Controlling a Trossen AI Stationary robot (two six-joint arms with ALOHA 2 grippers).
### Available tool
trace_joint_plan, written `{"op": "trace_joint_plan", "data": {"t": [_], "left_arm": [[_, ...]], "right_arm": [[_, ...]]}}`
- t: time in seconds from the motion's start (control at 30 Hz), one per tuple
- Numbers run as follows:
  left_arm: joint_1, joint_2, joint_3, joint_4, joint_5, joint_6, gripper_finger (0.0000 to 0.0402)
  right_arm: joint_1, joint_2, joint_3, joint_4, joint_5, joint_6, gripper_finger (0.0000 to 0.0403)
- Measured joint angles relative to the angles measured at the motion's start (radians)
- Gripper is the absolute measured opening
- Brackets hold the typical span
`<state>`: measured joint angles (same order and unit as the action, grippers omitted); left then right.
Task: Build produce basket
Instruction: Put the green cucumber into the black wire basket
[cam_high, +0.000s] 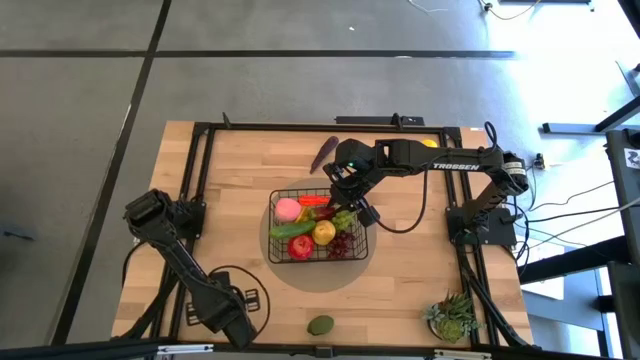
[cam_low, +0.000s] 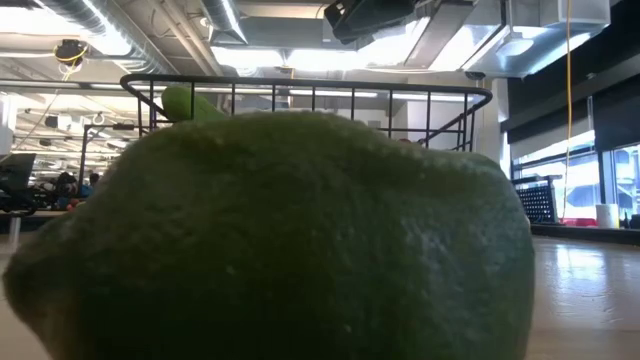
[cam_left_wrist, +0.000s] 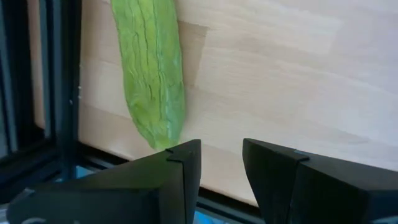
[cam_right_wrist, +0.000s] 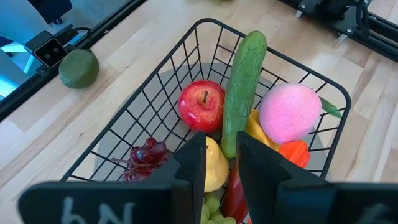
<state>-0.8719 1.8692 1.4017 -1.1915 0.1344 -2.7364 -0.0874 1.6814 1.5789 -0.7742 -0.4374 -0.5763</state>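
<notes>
Black wire basket (cam_high: 318, 228) is seen at centre of the high view on the wooden table (cam_high: 240, 170), loaded with produce: pink peach (cam_right_wrist: 290, 114), red apple (cam_right_wrist: 201, 104), dark red grapes (cam_right_wrist: 145, 153), yellow lemon (cam_right_wrist: 212, 168).

Right gripper (cam_right_wrist: 221, 157) is positioned over the basket's upper right corner in the high view, fingers narrowly parted, nothing between them, with a green cucumber (cam_right_wrist: 244, 87) lying across the fruit.

Left gripper (cam_left_wrist: 222, 163) is parked at lower left of the high view, fingers narrowly apart, nothing between them; a second cucumber (cam_left_wrist: 152, 68) lies just ahead.

A round green fruit (cam_high: 320, 325) sits at bottom centre; a purple eggplant (cam_high: 324, 152) lies above the basket.
</notes>
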Motion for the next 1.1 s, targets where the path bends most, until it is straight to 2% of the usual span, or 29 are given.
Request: {"op": "trace_joint_plan", "data": {"t": [0.13, 0.23, 0.4, 0.57, 0.77, 0.97, 1.1], "left_arm": [[-0.001, 0.000, 0.000, 0.000, -0.011, -0.021, 0.0111], [-0.010, 0.000, 0.000, -0.002, -0.021, -0.074, 0.0127], [-0.035, 0.000, 0.000, 0.005, -0.037, -0.140, 0.0178], [-0.051, 0.000, 0.001, -0.011, -0.031, -0.143, 0.0236], [-0.060, 0.000, 0.001, -0.061, 0.042, -0.137, 0.0290], [-0.060, 0.004, 0.000, -0.120, 0.083, -0.138, 0.0304], [-0.066, 0.026, -0.042, -0.095, 0.095, -0.139, 0.0305]], "right_arm": [[0.000, 0.000, 0.000, 0.000, 0.000, 0.000, 0.0084], [0.000, 0.000, 0.000, 0.000, 0.000, 0.000, 0.0084], [0.000, 0.000, 0.000, 0.000, 0.000, 0.000, 0.0084], [0.000, 0.000, 0.000, 0.000, 0.000, 0.000, 0.0084], [0.000, -0.001, 0.000, 0.000, 0.000, 0.000, 0.0084], [0.000, -0.001, 0.000, 0.000, 0.000, 0.000, 0.0084], [0.000, -0.001, 0.000, 0.004, 0.000, 0.000, 0.0084]]}}
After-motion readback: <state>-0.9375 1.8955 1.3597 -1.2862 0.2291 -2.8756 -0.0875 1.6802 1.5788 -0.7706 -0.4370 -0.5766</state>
